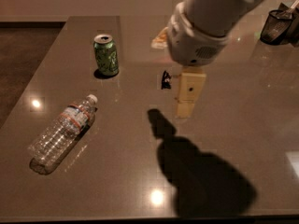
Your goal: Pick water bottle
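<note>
Glossy brown tabletop (121, 181) carries the water bottle (63, 132), lying on its side at front left, cap toward the upright green soda can (106, 55). The gripper (188, 97) hangs well to its right; open or closed, I cannot tell. Best approach: swing left and take the ribbed body crosswise.

The arm (212, 17) slants in from the upper right; its tan end effector (186, 110) hangs pointing down above the middle of the bench (247, 125).
</note>
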